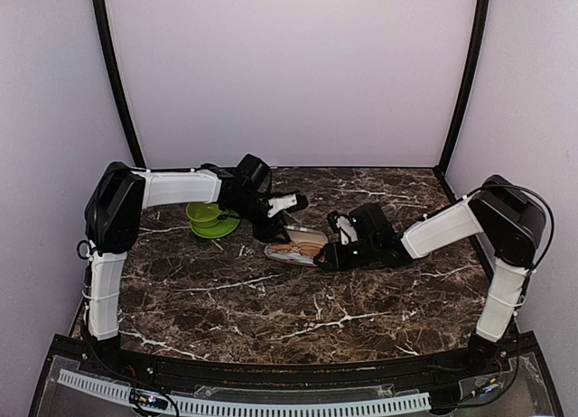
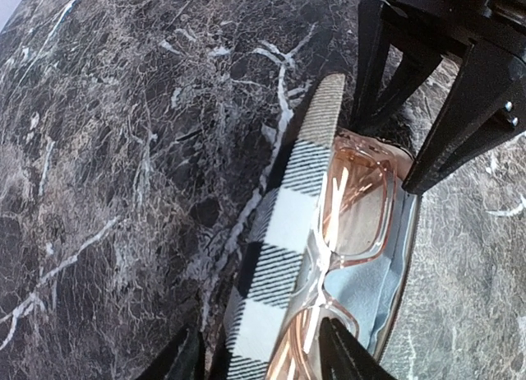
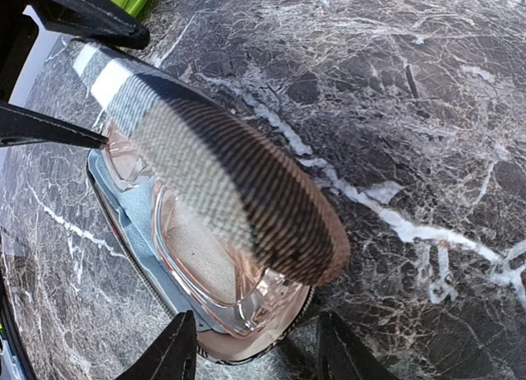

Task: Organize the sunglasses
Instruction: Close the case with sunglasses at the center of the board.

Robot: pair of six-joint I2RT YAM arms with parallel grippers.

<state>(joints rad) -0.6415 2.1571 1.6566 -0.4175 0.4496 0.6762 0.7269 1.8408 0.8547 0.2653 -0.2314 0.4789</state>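
Observation:
The sunglasses [image 2: 355,201] have a clear pink frame and lie on a blue cloth inside an open plaid case [image 1: 296,246] at the table's middle. The case's black-and-white lid [image 2: 289,232] stands half raised over them. My left gripper [image 2: 261,357] is open, with the lid's edge between its fingers and one finger over a lens. My right gripper [image 3: 256,355] is open and straddles the right end of the case [image 3: 238,347], close to both sides. The glasses [image 3: 201,265] show under the lid [image 3: 230,199] in the right wrist view.
A green bowl [image 1: 209,218] sits on the dark marble table [image 1: 271,309] behind the left arm. The two grippers are close together over the case; the left gripper's fingers [image 3: 49,127] show in the right wrist view. Walls enclose the back and sides.

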